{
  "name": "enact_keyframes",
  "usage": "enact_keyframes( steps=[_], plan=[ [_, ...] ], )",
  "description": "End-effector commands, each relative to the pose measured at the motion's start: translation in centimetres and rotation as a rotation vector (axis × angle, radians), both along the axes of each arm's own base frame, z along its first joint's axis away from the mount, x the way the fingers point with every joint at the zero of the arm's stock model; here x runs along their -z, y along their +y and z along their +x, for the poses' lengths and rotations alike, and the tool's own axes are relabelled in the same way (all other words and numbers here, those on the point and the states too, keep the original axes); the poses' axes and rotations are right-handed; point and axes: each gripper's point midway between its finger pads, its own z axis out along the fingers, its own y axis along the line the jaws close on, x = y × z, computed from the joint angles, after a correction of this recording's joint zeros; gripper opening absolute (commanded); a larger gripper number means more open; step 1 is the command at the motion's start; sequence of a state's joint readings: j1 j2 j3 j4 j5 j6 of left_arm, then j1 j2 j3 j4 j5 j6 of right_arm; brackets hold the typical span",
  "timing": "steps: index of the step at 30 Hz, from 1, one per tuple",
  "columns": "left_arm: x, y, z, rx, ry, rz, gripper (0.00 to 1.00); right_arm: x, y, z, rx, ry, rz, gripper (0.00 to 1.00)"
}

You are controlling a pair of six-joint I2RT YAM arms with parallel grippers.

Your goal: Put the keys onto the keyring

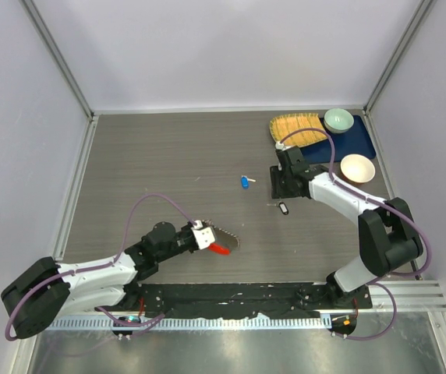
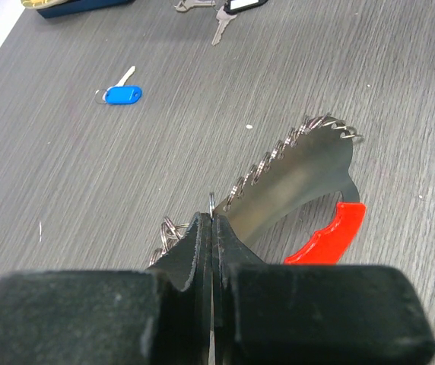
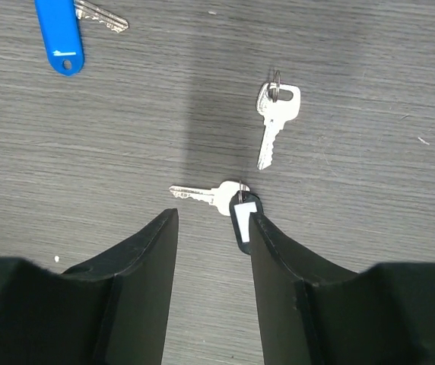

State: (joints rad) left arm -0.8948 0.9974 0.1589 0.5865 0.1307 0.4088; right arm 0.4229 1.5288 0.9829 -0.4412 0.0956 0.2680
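My left gripper [image 1: 206, 236] [image 2: 213, 217] is shut on a thin wire ring of the keyring [image 2: 301, 171], a silvery curved piece edged with several small rings and carrying a red oblong fob [image 2: 328, 234] [image 1: 220, 249], low over the table. My right gripper [image 1: 280, 191] [image 3: 212, 217] is open above the table. The black-headed key [image 3: 242, 214] [image 1: 283, 208] lies at its right fingertip. The plain silver key [image 3: 275, 122] lies just beyond. The blue-headed key [image 3: 59, 34] [image 1: 245, 181] [image 2: 122, 95] lies apart to the left. The red-headed key is not in view.
At the back right a dark blue tray [image 1: 363, 145] holds a green bowl [image 1: 338, 119], and a beige bowl [image 1: 357, 167] stands in front of the tray, with a woven mat [image 1: 296, 128] beside them. White walls with metal posts enclose the table.
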Motion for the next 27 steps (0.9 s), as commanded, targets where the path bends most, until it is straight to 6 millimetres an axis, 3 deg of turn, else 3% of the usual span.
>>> enact_keyframes(
  steps=[1, 12, 27],
  plan=[
    [-3.5, -0.9, 0.9, -0.007, -0.088, -0.080, 0.00, -0.2, 0.0, 0.7, 0.009, -0.031, 0.043, 0.47],
    [-3.5, -1.0, 0.9, -0.007, -0.083, -0.087, 0.00, 1.9, -0.7, 0.0, 0.020, -0.035, 0.078, 0.37],
    [-3.7, -0.9, 0.9, -0.010, -0.086, -0.094, 0.00, 2.5, -1.2, 0.9, 0.003, -0.056, 0.045, 0.24]
  ],
)
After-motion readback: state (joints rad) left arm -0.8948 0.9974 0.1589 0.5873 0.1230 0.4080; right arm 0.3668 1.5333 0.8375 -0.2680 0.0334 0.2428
